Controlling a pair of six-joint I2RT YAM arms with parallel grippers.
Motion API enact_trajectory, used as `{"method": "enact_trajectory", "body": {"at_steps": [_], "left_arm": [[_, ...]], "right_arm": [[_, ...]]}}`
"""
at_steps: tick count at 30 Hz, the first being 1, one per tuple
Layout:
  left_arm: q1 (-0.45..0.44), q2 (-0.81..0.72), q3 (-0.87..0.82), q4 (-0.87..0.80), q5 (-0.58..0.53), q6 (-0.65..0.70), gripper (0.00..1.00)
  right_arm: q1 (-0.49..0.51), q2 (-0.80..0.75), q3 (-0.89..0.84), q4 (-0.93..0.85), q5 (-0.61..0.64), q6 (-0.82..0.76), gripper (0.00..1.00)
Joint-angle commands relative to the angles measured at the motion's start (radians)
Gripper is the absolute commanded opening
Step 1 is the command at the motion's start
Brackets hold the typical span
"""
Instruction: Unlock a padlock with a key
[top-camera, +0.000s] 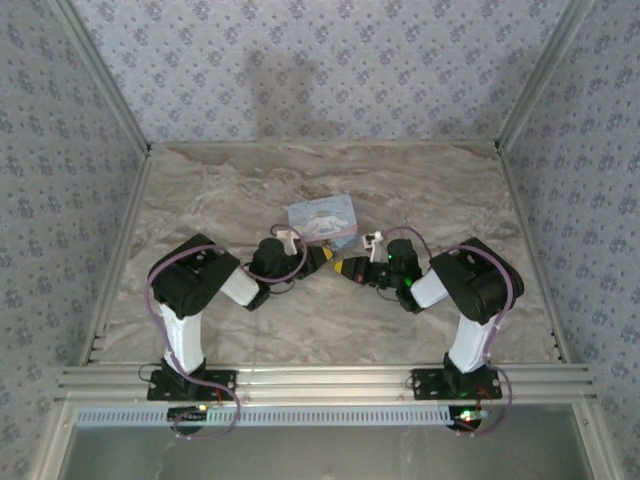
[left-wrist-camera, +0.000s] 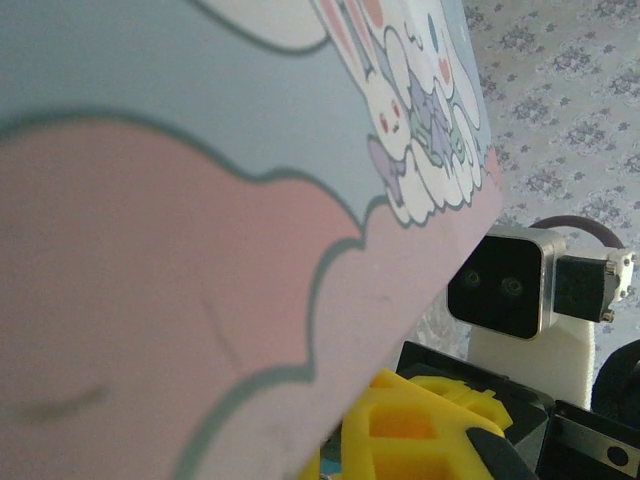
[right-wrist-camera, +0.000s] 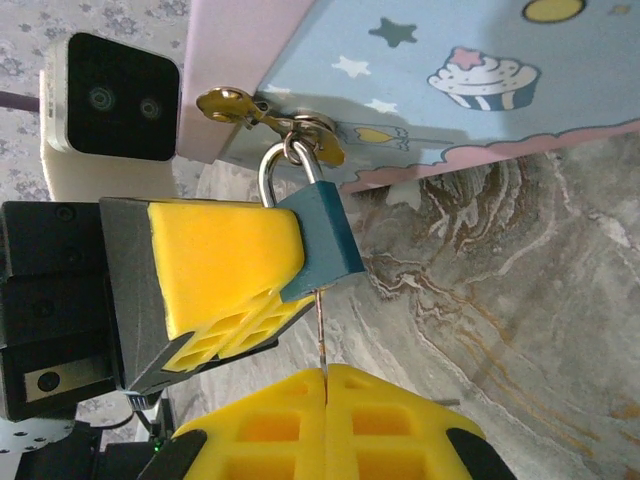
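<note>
The small dark-blue padlock (right-wrist-camera: 322, 232) hangs by its silver shackle (right-wrist-camera: 272, 165) from the brass hasp (right-wrist-camera: 262, 112) of a light-blue cartoon tin (right-wrist-camera: 450, 75). One yellow finger (right-wrist-camera: 222, 255) of my left gripper (top-camera: 327, 257) presses against the padlock's side, and that gripper is shut on it. My right gripper (right-wrist-camera: 325, 375) is shut on the key (right-wrist-camera: 322, 335), seen edge-on. The key's thin blade runs up into the bottom of the padlock. In the left wrist view the tin (left-wrist-camera: 200, 230) is very close, with yellow fingers (left-wrist-camera: 420, 430) below it.
The tin (top-camera: 322, 221) lies mid-table on the marble top (top-camera: 200, 190), just behind both grippers, which meet tip to tip. The right wrist's camera block (left-wrist-camera: 502, 290) faces the left wrist. Patterned walls stand on three sides.
</note>
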Motion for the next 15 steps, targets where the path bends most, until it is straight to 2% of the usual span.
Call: {"method": "enact_trajectory", "body": {"at_steps": [1, 15], "left_arm": [[0.002, 0.003, -0.002, 0.105, 0.061, -0.024, 0.03], [0.002, 0.009, -0.004, 0.136, 0.08, -0.037, 0.03]], "right_arm": [[-0.012, 0.026, 0.027, 0.055, 0.002, 0.021, 0.0], [-0.02, 0.058, 0.062, 0.03, 0.025, 0.052, 0.0]]}}
